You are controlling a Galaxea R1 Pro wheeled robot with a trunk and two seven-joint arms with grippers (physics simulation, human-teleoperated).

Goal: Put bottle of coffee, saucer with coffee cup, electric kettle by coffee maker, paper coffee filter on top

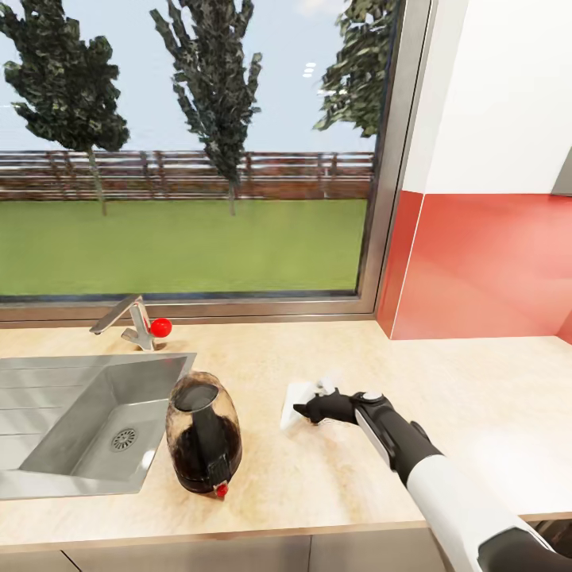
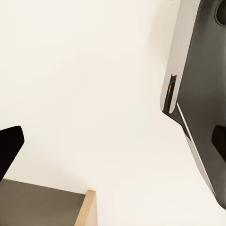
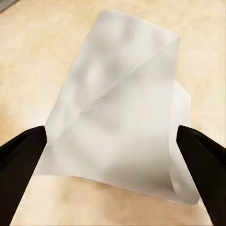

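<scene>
Paper coffee filter: a thin white creased cone, seen lying on the kitchen countertop right of the electric kettle, framed between the spread fingers of the right gripper.

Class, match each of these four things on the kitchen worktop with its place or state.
Things:
1. electric kettle
2. paper coffee filter
3. right hand
4. faucet

Places or states:
A. behind the sink, under the window
B. fingers spread on either side of the filter
C. beside the sink's right rim
D. lying on the countertop, right of the kettle

Pairs: 1-C, 2-D, 3-B, 4-A
</scene>
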